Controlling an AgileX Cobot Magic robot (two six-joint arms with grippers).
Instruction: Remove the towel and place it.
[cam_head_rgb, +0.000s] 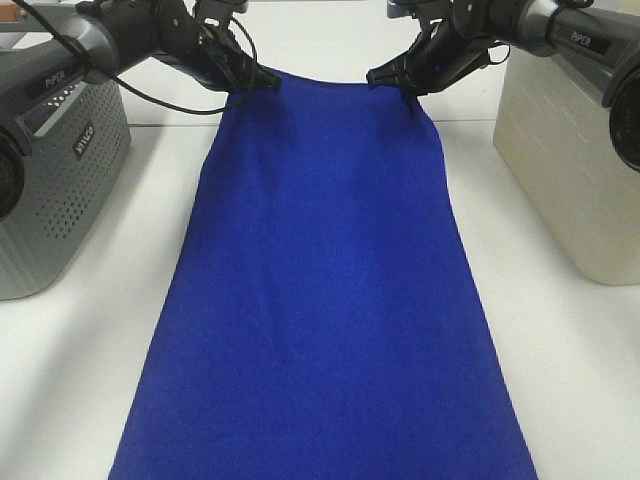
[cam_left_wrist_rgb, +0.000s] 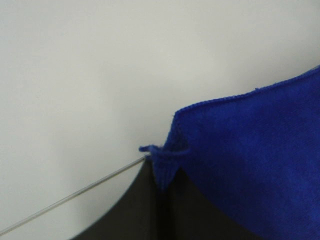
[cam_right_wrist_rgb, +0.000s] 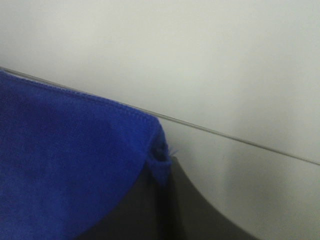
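Flanking towel (cam_head_rgb: 320, 300): two baskets (cam_head_rgb: 60, 190)

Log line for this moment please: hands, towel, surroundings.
left hand: shut on towel corner | right hand: shut on other far corner | towel: spread flat between grey basket and beige basket

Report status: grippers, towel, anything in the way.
Left gripper and right gripper each shut on a far corner of the royal-blue terry towel. Towel stretched flat between grey perforated basket and beige basket. Nothing on it.
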